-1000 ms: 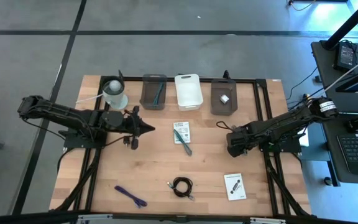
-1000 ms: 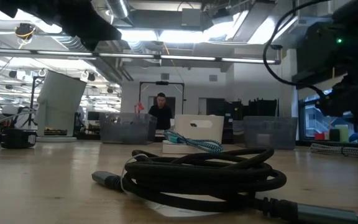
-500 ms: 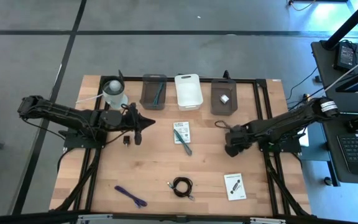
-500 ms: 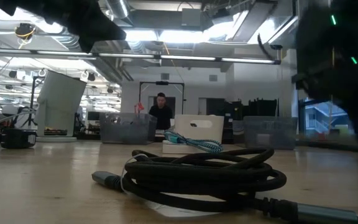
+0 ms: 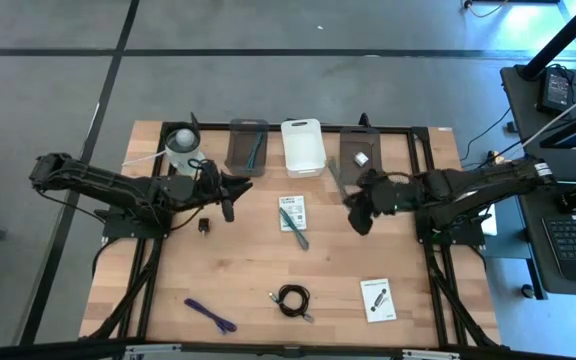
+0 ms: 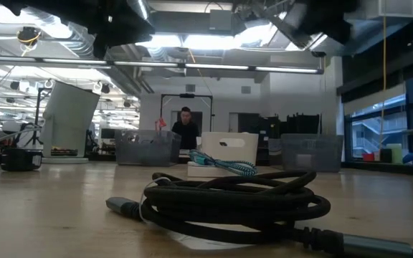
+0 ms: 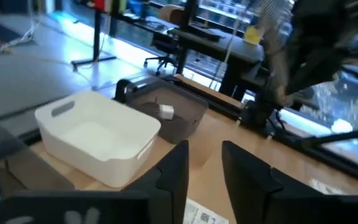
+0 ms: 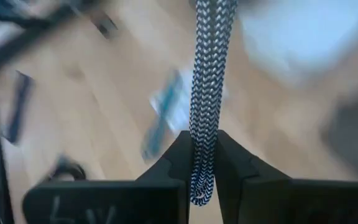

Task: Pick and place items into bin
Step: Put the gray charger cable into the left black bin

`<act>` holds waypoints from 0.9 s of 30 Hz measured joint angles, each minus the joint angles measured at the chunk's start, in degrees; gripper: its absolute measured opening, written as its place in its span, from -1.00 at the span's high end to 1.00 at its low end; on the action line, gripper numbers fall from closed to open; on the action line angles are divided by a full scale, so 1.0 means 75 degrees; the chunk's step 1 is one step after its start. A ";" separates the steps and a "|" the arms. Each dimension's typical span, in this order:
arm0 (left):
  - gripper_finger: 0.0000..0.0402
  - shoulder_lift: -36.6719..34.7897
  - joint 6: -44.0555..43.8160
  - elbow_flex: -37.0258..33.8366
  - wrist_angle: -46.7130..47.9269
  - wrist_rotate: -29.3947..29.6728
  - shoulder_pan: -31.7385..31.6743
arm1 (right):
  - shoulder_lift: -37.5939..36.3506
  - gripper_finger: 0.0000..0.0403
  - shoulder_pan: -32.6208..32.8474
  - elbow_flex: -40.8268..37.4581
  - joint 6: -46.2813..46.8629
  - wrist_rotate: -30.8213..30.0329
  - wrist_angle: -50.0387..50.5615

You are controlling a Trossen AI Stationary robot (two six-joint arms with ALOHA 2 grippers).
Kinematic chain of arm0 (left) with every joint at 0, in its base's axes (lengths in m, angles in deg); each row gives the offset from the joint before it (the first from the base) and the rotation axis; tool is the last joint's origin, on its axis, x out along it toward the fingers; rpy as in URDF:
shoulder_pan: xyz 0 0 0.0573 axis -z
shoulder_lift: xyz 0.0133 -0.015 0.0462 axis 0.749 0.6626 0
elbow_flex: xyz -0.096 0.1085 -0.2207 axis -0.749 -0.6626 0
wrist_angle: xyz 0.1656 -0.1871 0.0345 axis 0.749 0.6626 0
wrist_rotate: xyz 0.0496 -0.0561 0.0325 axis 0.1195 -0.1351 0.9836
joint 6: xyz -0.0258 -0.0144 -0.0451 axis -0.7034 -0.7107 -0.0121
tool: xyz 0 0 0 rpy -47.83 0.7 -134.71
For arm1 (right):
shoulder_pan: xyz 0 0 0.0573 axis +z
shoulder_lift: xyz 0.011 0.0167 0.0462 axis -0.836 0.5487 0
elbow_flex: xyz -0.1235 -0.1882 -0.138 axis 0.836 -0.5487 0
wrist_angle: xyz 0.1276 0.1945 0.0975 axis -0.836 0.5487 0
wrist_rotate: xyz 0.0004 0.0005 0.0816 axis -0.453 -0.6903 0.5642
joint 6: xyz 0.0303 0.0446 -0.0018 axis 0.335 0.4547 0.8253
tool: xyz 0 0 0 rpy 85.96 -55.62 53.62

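Note:
My right gripper (image 8: 202, 149) is shut on a black-and-white braided cord (image 8: 209, 68), above the table in front of the right dark bin (image 5: 360, 155), which holds a small whitish piece (image 7: 166, 111). My left gripper (image 7: 204, 171) stands open with nothing between its fingers, near the left dark bin (image 5: 247, 147), which holds a teal cable. A tiny black block (image 5: 204, 227) lies flat on the table close by. A teal cable lies on a printed card (image 5: 293, 215). A second card (image 5: 376, 298), a coiled black cable (image 6: 235, 201) and a purple cable (image 5: 210, 315) lie nearer the front. My right gripper pinches the braided cord between its two fingers, close to one end (image 8: 202, 177), which shows between them behind the tips. The rest of the cord (image 5: 336, 180) runs on straight past the fingertips, lifted clear of the table and slanting toward the bins.
A white bin (image 5: 302, 146) stands between the two dark bins along the far edge. A round translucent tub (image 5: 183, 148) stands at the far left. A black frame runs around the wooden table (image 5: 248, 270). A person (image 6: 185, 129) sits in the room far behind.
My right gripper has gone toward the table's left and far edges, toward the bins, and the braided cord that lay by it on the table now sticks out of its fingers, lifted clear. My left gripper has gone a little toward the far edge. The black block stays put.

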 joint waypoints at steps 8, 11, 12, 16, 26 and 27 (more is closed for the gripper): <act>0.45 0.0045 -0.0944 0.0000 -0.0252 0.0069 -0.0055 | 0.0827 0.81 -0.0522 0.0344 -0.2285 0.0572 -0.2555; 0.44 0.0042 -0.0562 0.0000 -0.0902 -0.0035 -0.0190 | 0.1285 0.81 -0.0628 0.0473 -0.2634 0.0837 -0.2869; 0.43 0.0042 -0.0395 0.0000 -0.1106 -0.0118 -0.0240 | 0.1444 0.81 -0.0657 0.0526 -0.2675 0.0858 -0.2900; 0.34 0.0042 -0.0045 0.0000 -0.1888 -0.0629 -0.0458 | 0.2065 0.81 -0.0825 0.0870 -0.3010 0.1222 -0.3163; 0.02 0.0090 0.1712 0.0000 -0.2410 -0.0893 -0.0536 | 0.3787 0.81 -0.1299 0.2255 -0.3498 0.2595 -0.3505; 0.02 0.0101 0.2114 0.0000 -0.2398 -0.0968 -0.0536 | 0.3968 0.81 -0.1331 0.2450 -0.3617 0.2715 -0.3497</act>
